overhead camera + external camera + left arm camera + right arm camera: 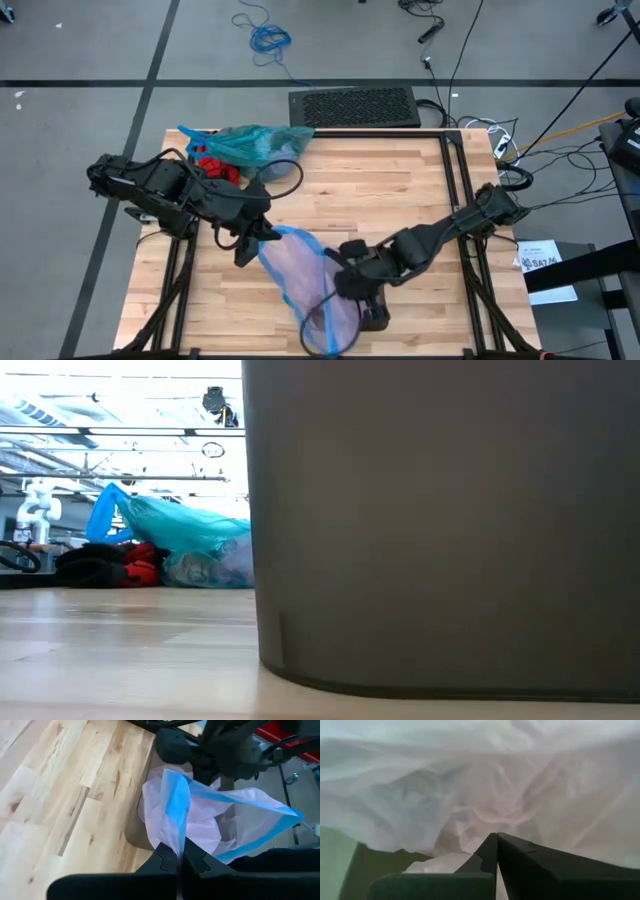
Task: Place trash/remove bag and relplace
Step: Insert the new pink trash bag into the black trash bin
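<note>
The teal bag [255, 143] lies at the table's [400, 190] far left, beside red trash [215, 165], well apart from the work. So I judge I'm fitting the pink liner [300, 275] into the bin [440, 520] at the near middle. My left gripper [179, 860] is clamped on the liner's blue hem; my right gripper [496, 851] is closed, buried in its folds. I'd keep the hem taut and stretch it over the rim evenly.

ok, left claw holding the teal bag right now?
No. The left claw is shut on the blue edge of the pink bag; the teal bag lies apart.
</note>
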`<act>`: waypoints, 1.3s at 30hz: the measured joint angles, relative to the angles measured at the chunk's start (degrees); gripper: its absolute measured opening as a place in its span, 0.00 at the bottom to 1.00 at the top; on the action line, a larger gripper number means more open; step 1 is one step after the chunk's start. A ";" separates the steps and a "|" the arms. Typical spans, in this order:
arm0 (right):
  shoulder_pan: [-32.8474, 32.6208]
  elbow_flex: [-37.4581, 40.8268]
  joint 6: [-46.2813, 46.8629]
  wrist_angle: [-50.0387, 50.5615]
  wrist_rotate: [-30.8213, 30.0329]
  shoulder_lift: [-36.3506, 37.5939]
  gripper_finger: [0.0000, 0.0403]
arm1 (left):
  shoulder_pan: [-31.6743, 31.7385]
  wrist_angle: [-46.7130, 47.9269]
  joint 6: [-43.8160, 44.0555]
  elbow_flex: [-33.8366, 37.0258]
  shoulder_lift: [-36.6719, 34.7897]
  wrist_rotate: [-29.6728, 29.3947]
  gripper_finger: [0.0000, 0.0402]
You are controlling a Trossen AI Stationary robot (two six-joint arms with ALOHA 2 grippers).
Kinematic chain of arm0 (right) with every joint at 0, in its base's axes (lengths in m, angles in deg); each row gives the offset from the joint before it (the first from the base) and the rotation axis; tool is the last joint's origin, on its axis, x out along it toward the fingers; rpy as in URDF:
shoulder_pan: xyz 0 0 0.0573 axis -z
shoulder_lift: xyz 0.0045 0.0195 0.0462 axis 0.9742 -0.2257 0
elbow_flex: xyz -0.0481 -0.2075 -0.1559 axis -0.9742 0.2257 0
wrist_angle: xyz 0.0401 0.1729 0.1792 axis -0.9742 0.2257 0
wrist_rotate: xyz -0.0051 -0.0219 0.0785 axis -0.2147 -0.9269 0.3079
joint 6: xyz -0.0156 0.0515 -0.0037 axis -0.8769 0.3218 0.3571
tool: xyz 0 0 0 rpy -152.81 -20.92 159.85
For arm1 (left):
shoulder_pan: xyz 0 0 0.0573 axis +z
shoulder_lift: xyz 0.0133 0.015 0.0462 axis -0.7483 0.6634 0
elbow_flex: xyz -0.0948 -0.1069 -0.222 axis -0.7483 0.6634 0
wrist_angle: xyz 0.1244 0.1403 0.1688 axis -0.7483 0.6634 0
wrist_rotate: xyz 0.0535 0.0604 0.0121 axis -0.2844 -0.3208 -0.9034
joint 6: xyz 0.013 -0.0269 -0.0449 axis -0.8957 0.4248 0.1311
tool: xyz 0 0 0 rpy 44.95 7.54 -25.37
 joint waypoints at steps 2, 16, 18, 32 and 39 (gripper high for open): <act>-0.56 -0.09 -3.36 -0.60 -0.90 -0.46 0.00 | 0.00 -0.06 -0.03 0.00 0.00 0.00 0.00; 2.51 -0.17 -21.99 -1.42 -1.38 -7.45 0.00 | -0.04 2.97 -1.76 0.01 -0.99 0.48 0.00; 3.05 -0.21 -23.35 -1.85 -1.04 -7.80 0.00 | 0.00 4.01 -1.97 0.01 -1.19 0.47 0.00; 5.28 -0.05 -22.76 0.56 3.77 -11.63 0.00 | 0.00 7.69 -3.03 0.02 -1.33 -0.92 0.00; 6.46 0.00 -21.57 -0.34 3.61 -13.56 0.00 | 0.00 8.42 -3.01 0.02 -1.57 -1.49 0.00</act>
